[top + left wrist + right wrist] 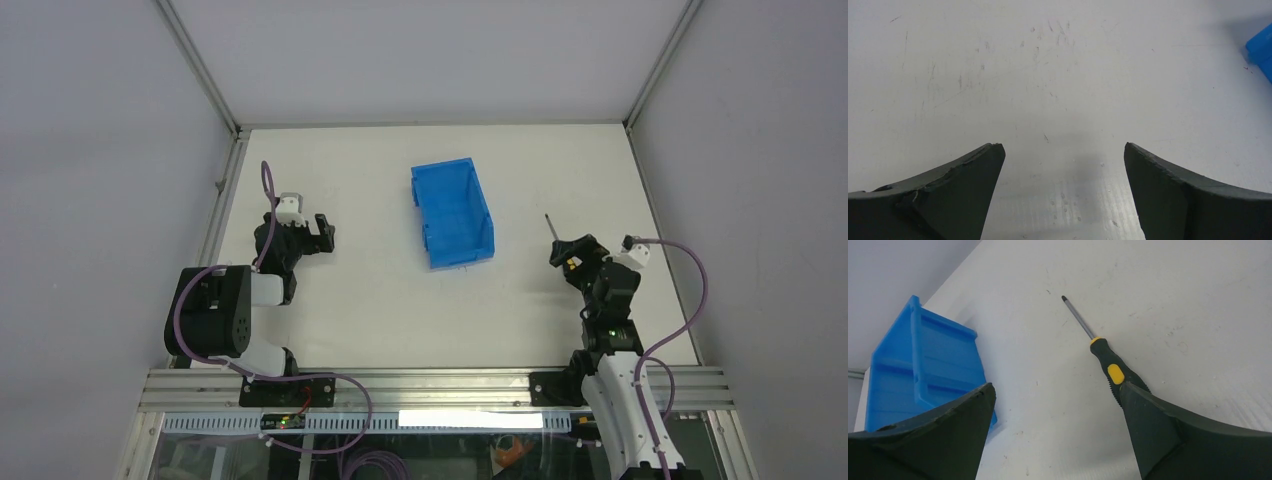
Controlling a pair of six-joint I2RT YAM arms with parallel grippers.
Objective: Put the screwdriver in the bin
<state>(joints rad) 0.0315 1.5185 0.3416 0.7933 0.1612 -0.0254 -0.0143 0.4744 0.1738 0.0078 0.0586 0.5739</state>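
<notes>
The screwdriver (1108,362) lies flat on the white table, black-and-yellow handle toward me, thin shaft pointing away. In the top view its shaft (551,226) shows, the handle partly hidden under my right gripper (572,252). My right gripper (1058,390) is open and empty; its right finger (1158,430) covers the handle's near end, and the screwdriver is not between the jaws. The blue bin (452,213) stands mid-table, left of the right gripper; it shows at left in the right wrist view (923,365). My left gripper (318,234) is open and empty, over bare table (1063,145).
A corner of the bin (1262,50) shows at the right edge of the left wrist view. Grey walls with metal frame posts (232,130) enclose the table on three sides. An aluminium rail (430,385) runs along the near edge.
</notes>
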